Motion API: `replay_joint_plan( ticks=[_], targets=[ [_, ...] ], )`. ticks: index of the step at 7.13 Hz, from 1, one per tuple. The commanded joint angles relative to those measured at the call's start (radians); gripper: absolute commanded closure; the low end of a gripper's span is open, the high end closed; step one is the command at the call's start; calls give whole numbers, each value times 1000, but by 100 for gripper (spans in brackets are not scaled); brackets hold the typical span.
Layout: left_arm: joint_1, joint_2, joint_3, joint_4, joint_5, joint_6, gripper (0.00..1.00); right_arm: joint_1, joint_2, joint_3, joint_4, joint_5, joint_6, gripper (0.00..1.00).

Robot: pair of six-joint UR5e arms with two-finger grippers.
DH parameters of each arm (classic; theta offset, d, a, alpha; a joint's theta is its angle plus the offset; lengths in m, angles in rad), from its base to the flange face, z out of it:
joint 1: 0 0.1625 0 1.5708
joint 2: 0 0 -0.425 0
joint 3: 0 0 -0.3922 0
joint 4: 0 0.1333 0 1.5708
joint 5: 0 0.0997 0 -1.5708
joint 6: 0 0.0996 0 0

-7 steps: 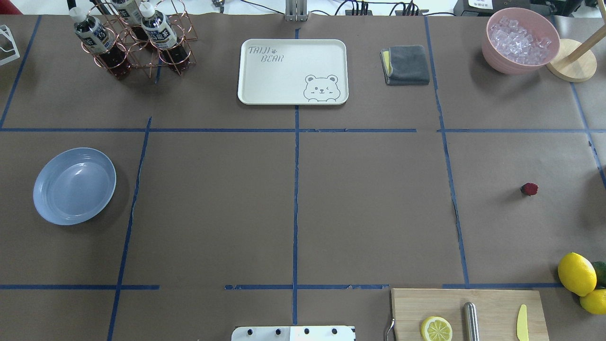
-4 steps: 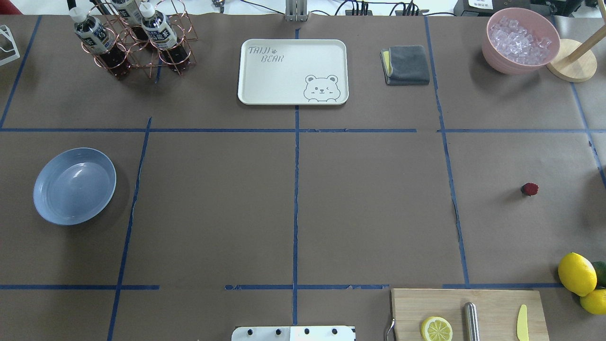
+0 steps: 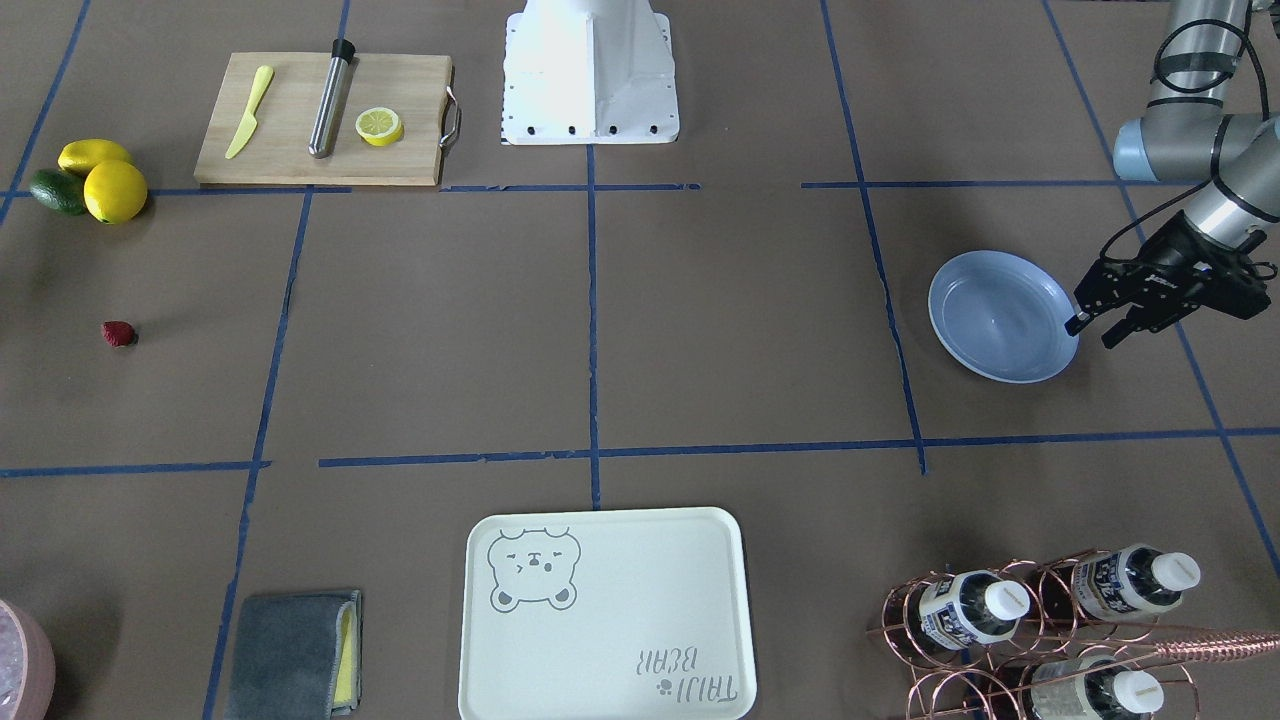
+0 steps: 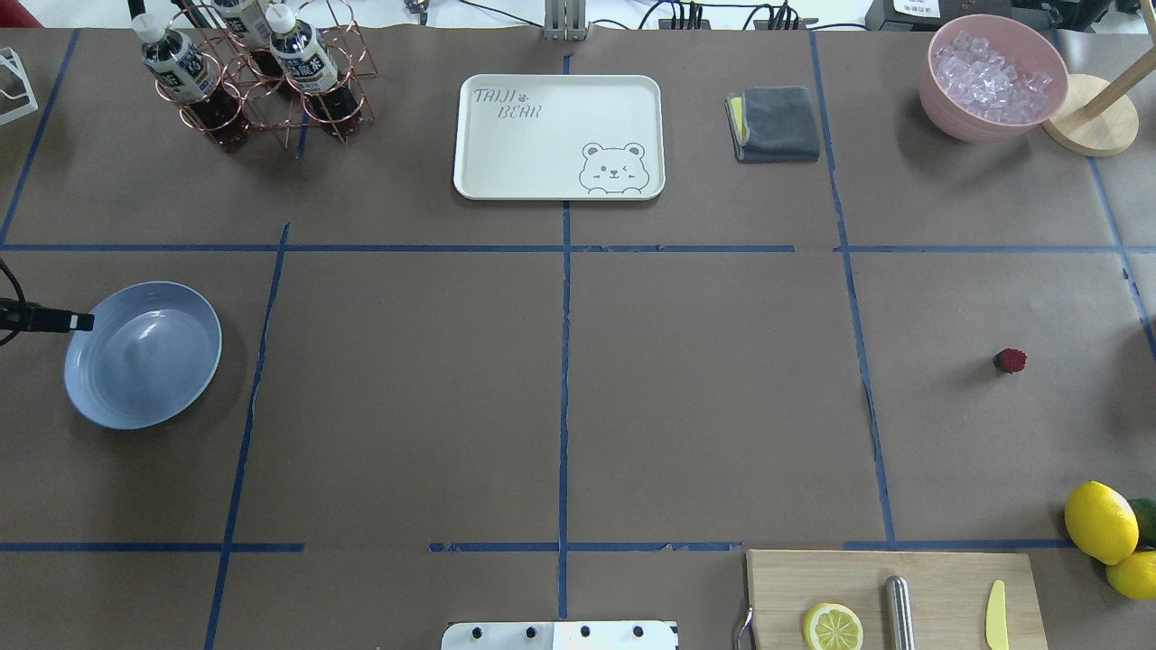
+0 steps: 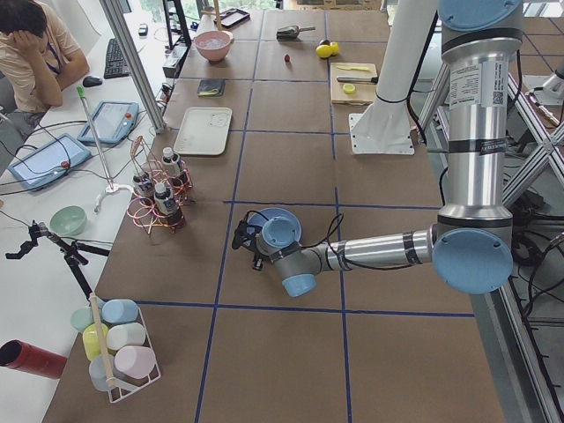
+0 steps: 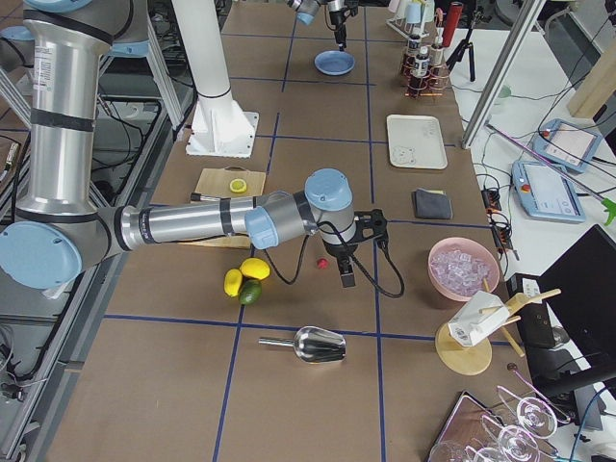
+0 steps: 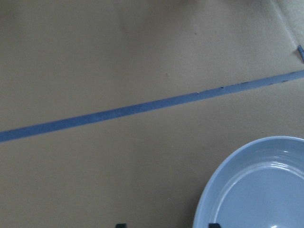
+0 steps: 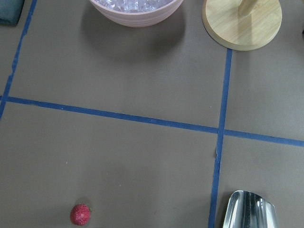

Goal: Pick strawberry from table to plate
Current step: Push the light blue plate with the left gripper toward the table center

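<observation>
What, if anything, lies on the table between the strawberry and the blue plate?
Nothing visible. The strawberry and plate sit at opposite sides of the table, with only bare paper and tape lines between them.

A robotics lab: tape-gridded table [image 4: 704, 406], robot arm [image 5: 474, 132], tablets [image 5: 110, 122].

arm tubes: the left arm [image 5: 379, 251] and right arm [image 6: 183, 223] are brushed silver metal cylinders with black rings at the joints.
joint caps: round pale-blue plastic caps [image 5: 471, 262] close the joint housings.
marking: a white sticker [image 5: 467, 84] with print and a square code sits on the left arm.
cables: thin black cables [image 3: 1160, 65] loop beside the tubes.
hand: the left gripper [image 3: 1090, 333] is matt black and blocky, with two slim fingers.
base: a white metal pedestal [image 3: 590, 70] with dark screws.
</observation>
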Motion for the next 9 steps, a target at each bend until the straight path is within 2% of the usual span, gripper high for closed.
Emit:
replay_joint_plan(
  ticks=[1, 2, 4, 5, 6, 7, 8, 9],
  targets=[
    [34, 1, 4, -15, 2, -28, 57, 0, 0, 0, 0, 0, 0, 0],
    [35, 0, 2, -15, 7, -52, 100, 0, 0, 0, 0, -2, 0, 0],
    [35, 3, -22, -28, -2, -58, 100, 0, -2, 0, 0, -2, 2, 0],
    [32, 9, -104, -1, -30, -63, 100, 0, -3, 0, 0, 0, 2, 0],
    [32, 6, -205, 87, -75, -103, 100, 0, -3, 1, 0, 0, 3, 0],
    [35, -20, -325, 193, -65, -164, 100, 0, -3, 1, 0, 1, 3, 0],
    [38, -73, -367, 218, -11, -167, 100, 0, -5, 3, 0, 1, 3, 0],
    [116, -153, -366, 246, 89, -177, 100, 0, -5, 1, 0, 1, 3, 0]
  ],
)
